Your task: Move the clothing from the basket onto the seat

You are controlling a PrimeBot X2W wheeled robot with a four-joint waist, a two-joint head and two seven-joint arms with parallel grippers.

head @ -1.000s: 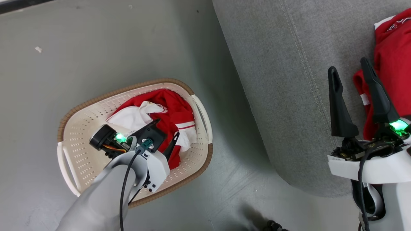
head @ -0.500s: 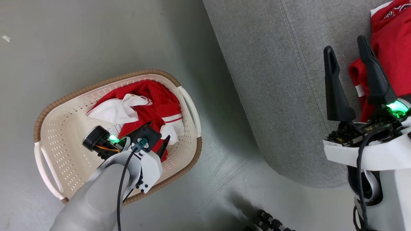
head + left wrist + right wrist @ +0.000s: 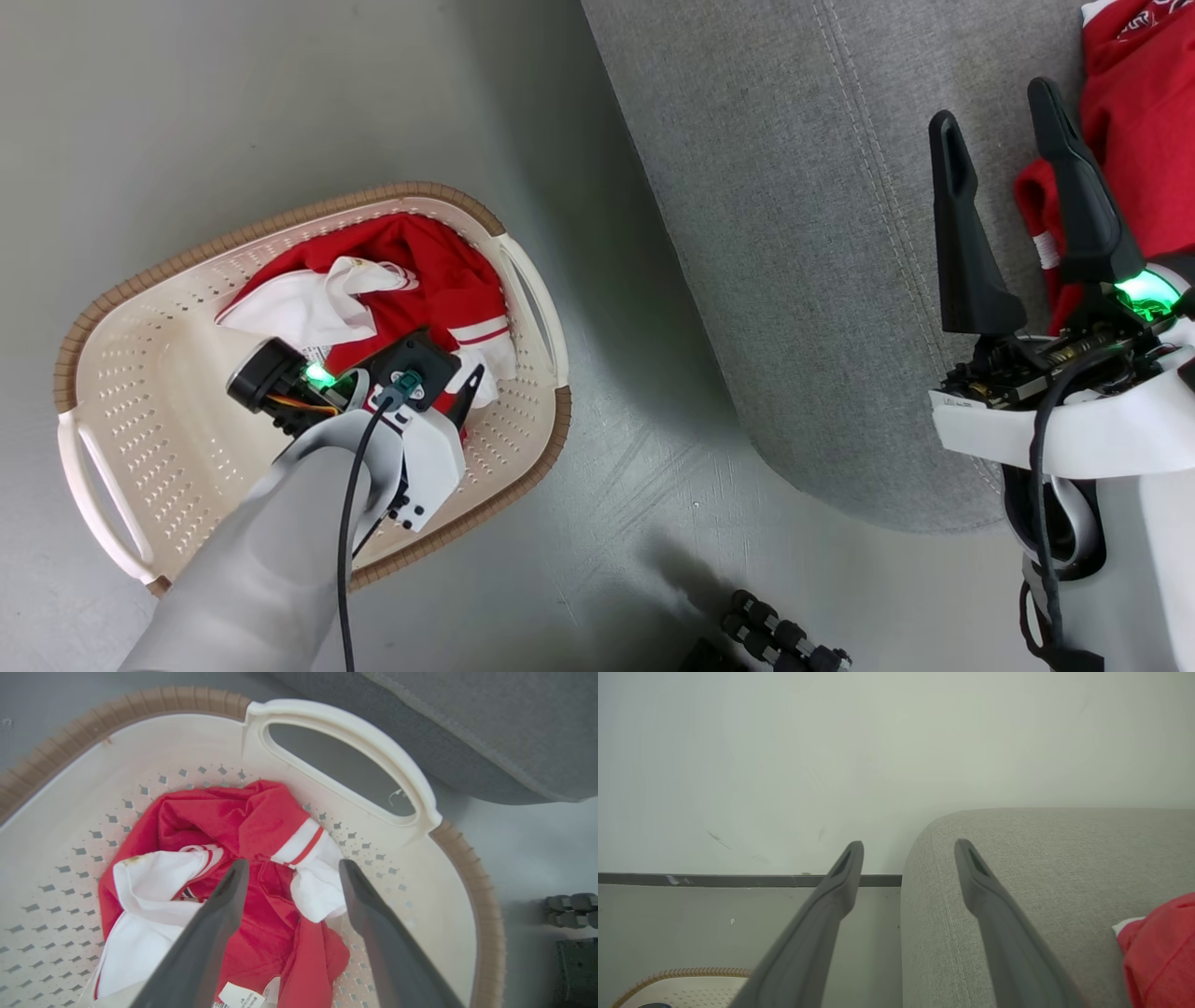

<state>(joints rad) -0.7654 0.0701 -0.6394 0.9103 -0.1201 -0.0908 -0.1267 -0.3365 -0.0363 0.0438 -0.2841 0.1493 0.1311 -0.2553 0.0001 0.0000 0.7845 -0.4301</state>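
Note:
The cream basket (image 3: 280, 222) with a brown rim stands on the floor, left of the grey seat (image 3: 794, 187). Red and white clothing (image 3: 420, 271) lies crumpled in the basket's right half. My left gripper (image 3: 294, 863) is open and points down into the basket (image 3: 350, 732), its fingers (image 3: 219, 919) straddling the clothing (image 3: 261, 821) just above it. My right gripper (image 3: 991, 105) hangs open and empty over the seat (image 3: 1041, 858). Beside the right gripper (image 3: 909, 843), more red clothing (image 3: 1144, 140) lies on the seat and shows in the right wrist view as clothing (image 3: 1162, 947).
The seat's rounded arm (image 3: 840, 448) bulges toward the basket with a strip of grey floor (image 3: 635, 448) between them. A black ribbed object (image 3: 780, 639) lies on the floor near the bottom edge. A pale wall with a dark baseboard (image 3: 714, 879) runs behind.
The head camera has turned, so the whole picture has slid left. My left gripper has stayed open over the clothing in the basket. The right gripper has stayed open over the seat.

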